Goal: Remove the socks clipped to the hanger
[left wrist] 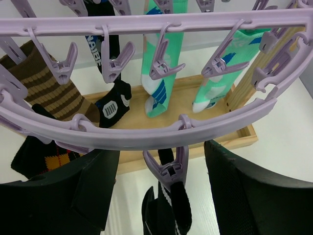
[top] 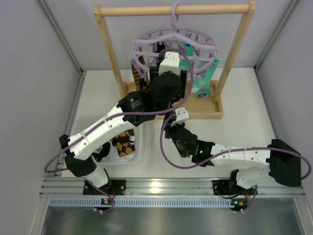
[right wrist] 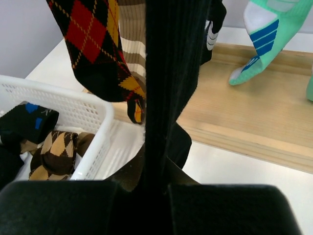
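Observation:
The lavender hanger hangs by its hook from the wooden rail. In the left wrist view its ring crosses the frame. My left gripper is up at the ring, open, with its fingers on either side of a clip that pinches a black sock. My right gripper is lower and shut on that black sock, which runs straight up from it. Teal socks, a brown striped sock, a dark sock and an argyle sock hang clipped.
A white basket sits at the left, holding an argyle sock and other socks; it also shows in the right wrist view. The wooden frame's base tray lies under the hanger. Grey walls close in on both sides.

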Action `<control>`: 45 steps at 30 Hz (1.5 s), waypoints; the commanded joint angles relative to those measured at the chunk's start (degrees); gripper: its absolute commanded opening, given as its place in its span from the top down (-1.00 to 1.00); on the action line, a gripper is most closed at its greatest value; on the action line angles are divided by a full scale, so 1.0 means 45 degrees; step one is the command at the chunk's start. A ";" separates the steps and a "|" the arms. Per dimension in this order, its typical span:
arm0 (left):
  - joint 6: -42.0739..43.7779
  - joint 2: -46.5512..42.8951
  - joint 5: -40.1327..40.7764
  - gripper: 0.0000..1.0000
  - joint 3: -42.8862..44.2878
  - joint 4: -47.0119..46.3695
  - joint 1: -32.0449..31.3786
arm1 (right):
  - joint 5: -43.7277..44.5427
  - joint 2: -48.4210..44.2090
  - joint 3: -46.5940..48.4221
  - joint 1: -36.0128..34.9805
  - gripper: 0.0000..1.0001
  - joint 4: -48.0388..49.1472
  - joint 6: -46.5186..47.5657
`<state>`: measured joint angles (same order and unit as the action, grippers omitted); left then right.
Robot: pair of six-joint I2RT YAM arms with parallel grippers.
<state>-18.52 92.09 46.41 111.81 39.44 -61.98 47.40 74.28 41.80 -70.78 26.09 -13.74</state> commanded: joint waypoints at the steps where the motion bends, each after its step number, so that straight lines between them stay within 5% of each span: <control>1: 0.0424 0.0296 0.0778 -0.46 0.0777 -0.0601 -0.0036 | 0.0209 0.0114 0.0574 -0.0325 1.00 -0.0172 -0.0190; 8: 0.0581 0.0589 0.1111 0.23 0.1091 -0.0640 -0.0056 | 0.0171 0.0114 0.0516 -0.0364 1.00 -0.0153 -0.0287; 18: 0.0679 0.0687 0.1151 0.67 0.1091 -0.0659 -0.0036 | 0.0307 -0.0568 -0.0557 -0.0403 1.00 0.0297 -0.0658; 22: 0.0601 0.0726 0.1132 1.00 0.1111 -0.0659 0.0041 | 0.0327 -0.1232 -0.1416 -0.0442 1.00 0.0550 -0.0931; 45: -0.0024 0.1077 0.0526 1.00 0.1364 -0.0796 0.0491 | -0.0161 -0.2327 -0.2941 -0.0501 1.00 0.0336 -0.1596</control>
<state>-18.11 96.29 48.27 115.11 39.88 -60.47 46.89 66.15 28.01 -71.53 26.30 -20.32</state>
